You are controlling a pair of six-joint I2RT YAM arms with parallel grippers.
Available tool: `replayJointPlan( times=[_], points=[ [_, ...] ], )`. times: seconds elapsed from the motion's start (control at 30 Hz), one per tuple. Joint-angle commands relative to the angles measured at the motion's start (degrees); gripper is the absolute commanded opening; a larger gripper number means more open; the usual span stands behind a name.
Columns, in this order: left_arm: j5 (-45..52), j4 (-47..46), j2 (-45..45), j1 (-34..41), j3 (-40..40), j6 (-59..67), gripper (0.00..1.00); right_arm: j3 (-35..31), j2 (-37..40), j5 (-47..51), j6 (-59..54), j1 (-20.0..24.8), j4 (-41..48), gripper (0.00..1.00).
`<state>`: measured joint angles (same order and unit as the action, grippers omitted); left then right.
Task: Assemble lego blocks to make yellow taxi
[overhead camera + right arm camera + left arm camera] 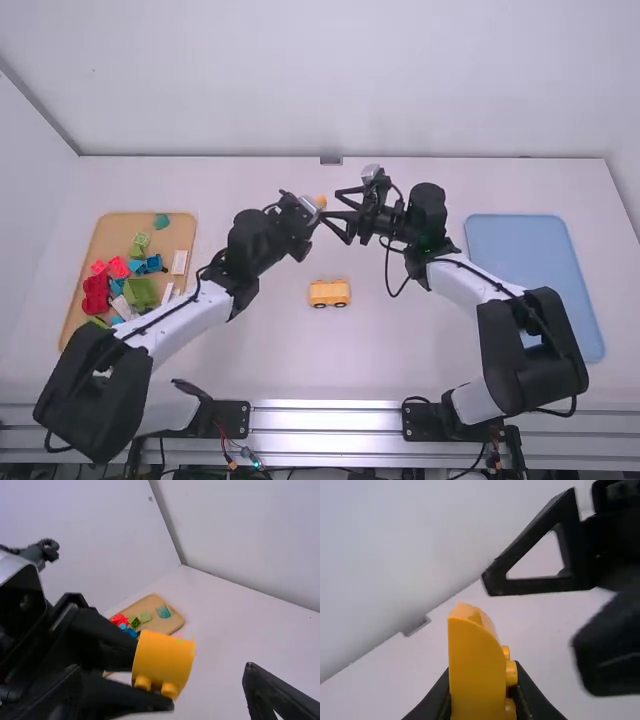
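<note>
On table (410, 350), had yellow car (329, 293). Above, pinched yellow block (322, 200) with left gripper (313, 208). Near block, held right gripper (334, 206) jaws spread

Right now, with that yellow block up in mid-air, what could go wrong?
Drop: the left gripper holds the yellow block above the table; releasing before the right gripper closes would likely lose it.
Bump: the right gripper is open close to the block, so slight misalignment could knock it askew.
</note>
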<state>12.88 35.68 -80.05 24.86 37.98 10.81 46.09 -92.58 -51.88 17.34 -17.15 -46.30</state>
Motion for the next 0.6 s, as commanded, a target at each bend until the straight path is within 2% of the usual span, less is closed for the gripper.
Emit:
replayJointPlan(
  times=[0.0,0.23,0.27,0.33,0.47,0.53,0.57],
  points=[
    [0.0,3.0,-1.2,1.0,-1.5,-6.6,0.02,0.0,-0.5,0.7,2.3,-0.1,-0.2,0.81],
    [-0.3,10.1,-1.8,3.0,-3.2,-8.5,0.02,0.0,-0.5,1.2,2.4,-1.1,0.2,0.79],
    [-0.2,10.6,-2.0,3.4,-3.2,-8.6,0.02,0.0,-0.5,2.3,2.4,-1.7,0.3,0.75],
    [-0.2,11.0,-2.1,3.7,-3.2,-8.8,0.02,0.0,-0.5,3.0,2.4,-2.1,0.5,0.73],
    [-0.5,10.9,-2.4,4.0,-3.1,-9.6,0.02,0.0,-0.5,4.9,2.4,-3.4,0.5,0.59],
    [-1.2,10.9,-2.4,3.8,-3.1,-9.6,0.02,0.0,-0.5,5.6,2.3,-3.6,0.7,0.59],
    [-3.0,10.9,-2.4,3.7,-3.2,-10.5,0.02,0.0,-0.5,5.6,2.4,-3.6,0.7,0.55]
  ],
)
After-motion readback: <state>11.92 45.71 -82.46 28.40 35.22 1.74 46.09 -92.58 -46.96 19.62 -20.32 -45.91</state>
